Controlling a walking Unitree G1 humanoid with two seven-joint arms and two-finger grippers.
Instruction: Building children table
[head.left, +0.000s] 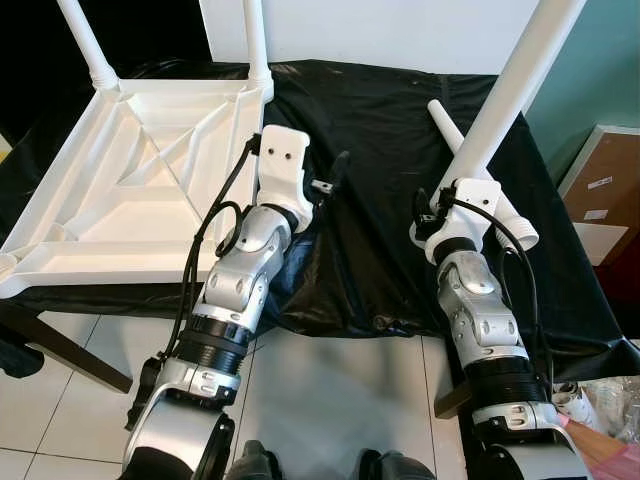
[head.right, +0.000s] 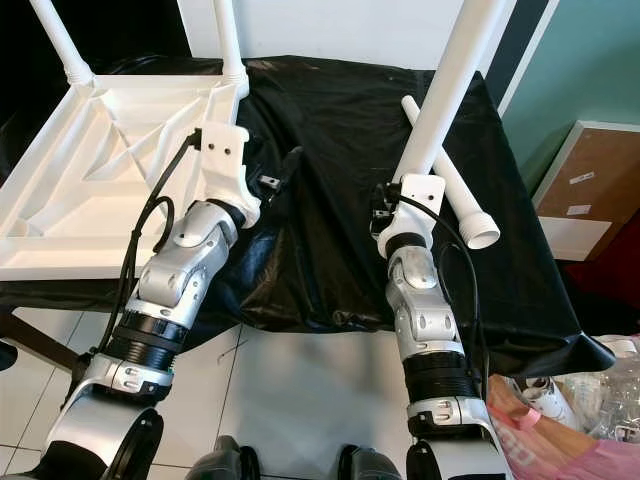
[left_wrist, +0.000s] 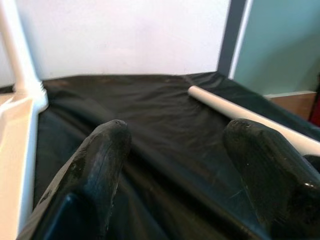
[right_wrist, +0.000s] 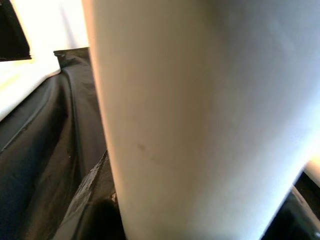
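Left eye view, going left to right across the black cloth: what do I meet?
Upturned white tabletop → left gripper, open → right gripper holding a raised table leg → loose table leg lying on the cloth.

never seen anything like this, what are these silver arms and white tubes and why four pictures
It is a humanoid robot assembling a child's table. The two wide pictures come from cameras in its head, looking down at its own silver arms. The two close-ups come from cameras on its wrists. On the black cloth lies the white tabletop, upside down, two legs already fitted. The right gripper holds a table leg upright; a spare leg lies beside it. The left gripper is open, holding nothing, above the cloth.
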